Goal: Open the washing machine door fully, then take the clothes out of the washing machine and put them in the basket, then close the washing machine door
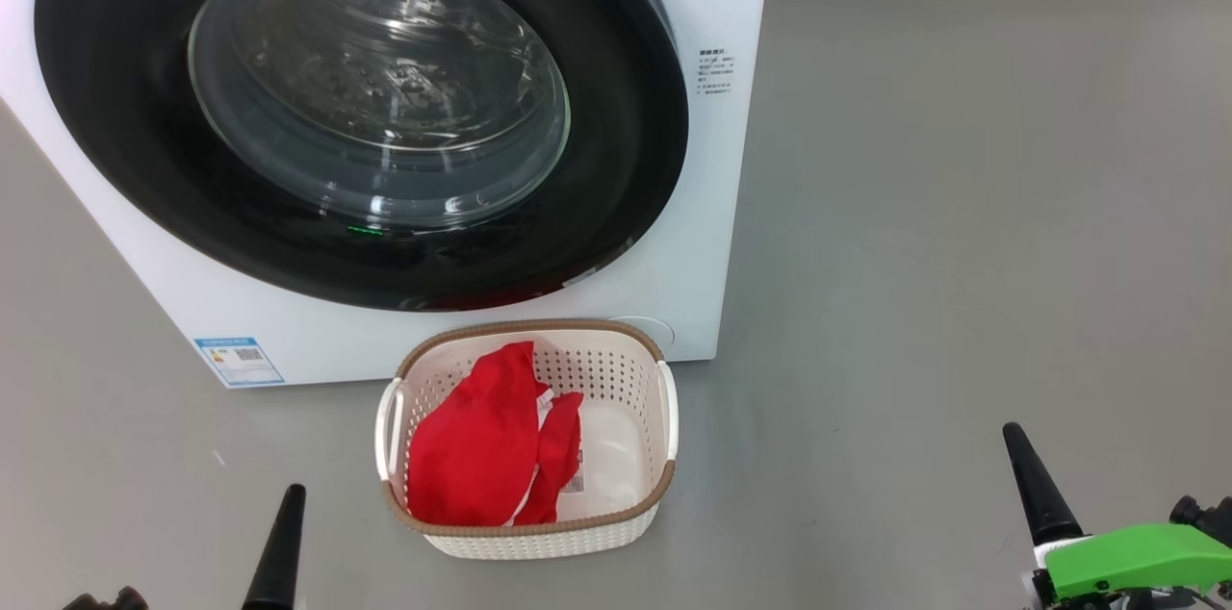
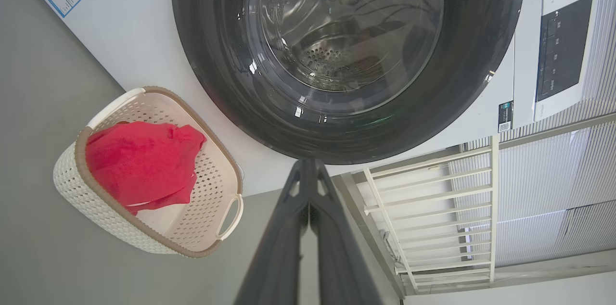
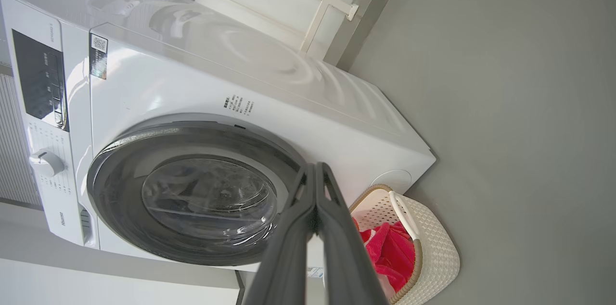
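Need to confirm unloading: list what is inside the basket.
Inside the basket: the red clothes heaped on its left side in the head view, bare cream floor at right. Whatever lies beneath the clothes is covered.

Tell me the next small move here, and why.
Probably a light press on the washing machine door to confirm the latch: it lies against the washing machine, but I cannot tell whether it caught. The clothes are in the basket, and left gripper and right gripper are shut, empty.

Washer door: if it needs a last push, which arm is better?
Probably the right. The door seems to lie against the washer at its right edge, and the right gripper, shut, sits on that side. The left gripper sits toward the door's left edge.
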Controlling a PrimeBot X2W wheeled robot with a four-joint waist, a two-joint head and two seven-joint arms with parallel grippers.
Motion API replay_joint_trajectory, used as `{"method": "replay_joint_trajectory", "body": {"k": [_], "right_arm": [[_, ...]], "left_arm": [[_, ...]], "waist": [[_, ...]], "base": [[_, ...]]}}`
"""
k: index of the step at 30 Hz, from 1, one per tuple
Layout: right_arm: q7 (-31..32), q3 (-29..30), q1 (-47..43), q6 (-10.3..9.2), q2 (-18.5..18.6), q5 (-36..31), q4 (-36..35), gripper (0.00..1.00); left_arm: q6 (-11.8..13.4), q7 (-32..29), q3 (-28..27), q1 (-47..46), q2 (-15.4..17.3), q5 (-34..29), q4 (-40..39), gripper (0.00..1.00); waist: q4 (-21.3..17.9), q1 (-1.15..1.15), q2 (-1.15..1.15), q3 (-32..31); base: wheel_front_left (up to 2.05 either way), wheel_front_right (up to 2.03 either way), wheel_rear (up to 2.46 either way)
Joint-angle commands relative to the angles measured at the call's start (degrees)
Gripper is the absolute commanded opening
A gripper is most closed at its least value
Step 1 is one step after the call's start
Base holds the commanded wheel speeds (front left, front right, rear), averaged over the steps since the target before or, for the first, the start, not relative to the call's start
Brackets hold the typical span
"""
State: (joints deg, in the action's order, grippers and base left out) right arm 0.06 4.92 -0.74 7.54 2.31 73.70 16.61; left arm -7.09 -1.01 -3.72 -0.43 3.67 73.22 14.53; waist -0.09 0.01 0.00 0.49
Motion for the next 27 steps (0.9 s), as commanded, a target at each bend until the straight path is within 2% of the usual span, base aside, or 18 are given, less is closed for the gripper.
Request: {"method": "replay_joint_trajectory", "body": {"k": [1,27], "right_arm": [[0.4,-0.6,3.3,0.0,1.1,1.7,-1.8,0.0],[4.9,0.4,6.4,-0.05,1.3,17.0,-2.5,0.0]], "left_arm": [[-0.3,-0.6,-1.8,-2.5,0.4,1.6,-1.1,0.0],[-0.4,-4.9,-2.7,-5.3,-0.6,16.6,-0.6,0.0]], "waist": [[0.0,0.0,0.0,0.0],[0.1,0.0,0.0,-0.3]], "base": [[0.0,0.0,0.0],[0.0,0.0,0.0]]}}
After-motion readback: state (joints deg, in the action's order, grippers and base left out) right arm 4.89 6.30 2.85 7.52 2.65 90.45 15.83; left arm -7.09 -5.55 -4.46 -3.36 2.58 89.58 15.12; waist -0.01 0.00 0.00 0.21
